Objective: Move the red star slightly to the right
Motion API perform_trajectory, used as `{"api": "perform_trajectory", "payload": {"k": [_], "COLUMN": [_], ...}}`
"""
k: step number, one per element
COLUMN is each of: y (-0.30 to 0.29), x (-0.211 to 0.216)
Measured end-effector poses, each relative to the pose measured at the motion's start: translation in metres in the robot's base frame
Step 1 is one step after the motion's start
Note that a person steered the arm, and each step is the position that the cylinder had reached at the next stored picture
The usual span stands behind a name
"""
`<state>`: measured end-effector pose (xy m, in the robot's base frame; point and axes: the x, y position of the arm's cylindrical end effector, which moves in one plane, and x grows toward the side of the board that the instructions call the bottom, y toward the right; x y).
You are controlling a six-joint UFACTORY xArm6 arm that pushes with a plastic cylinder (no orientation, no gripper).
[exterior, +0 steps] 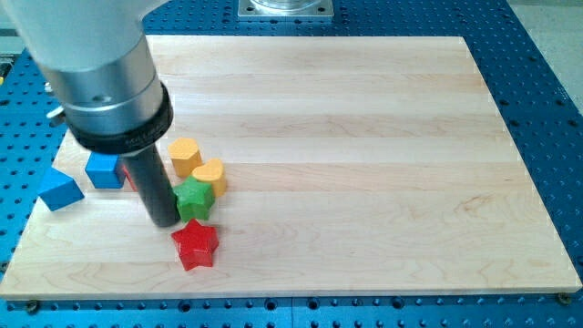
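Nearest the view's bottom, we see the red star [196, 245] lying flat on the wooden board [364, 137], left of centre. Just above and to its left, my tip [165, 221] rests on the board, close to the star's upper-left point but apart from it; we carry no gripper, only the dark rod, which holds nothing. The green star [194, 199] sits directly to the tip's right, touching or almost touching the rod. Behind it lie a yellow heart-like block [210, 175] and a yellow hexagonal block [186, 156]. At the board's left edge stand two blue blocks [60, 189] [106, 169], with a red block [130, 177] mostly hidden behind the rod
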<state>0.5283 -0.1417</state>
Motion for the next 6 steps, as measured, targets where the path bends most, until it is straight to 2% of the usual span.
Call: {"api": "perform_trajectory", "payload": {"k": [1, 3, 5, 6], "y": [-0.011, 0.023, 0.013, 0.014], "x": [-0.009, -0.041, 0.028, 0.042]}}
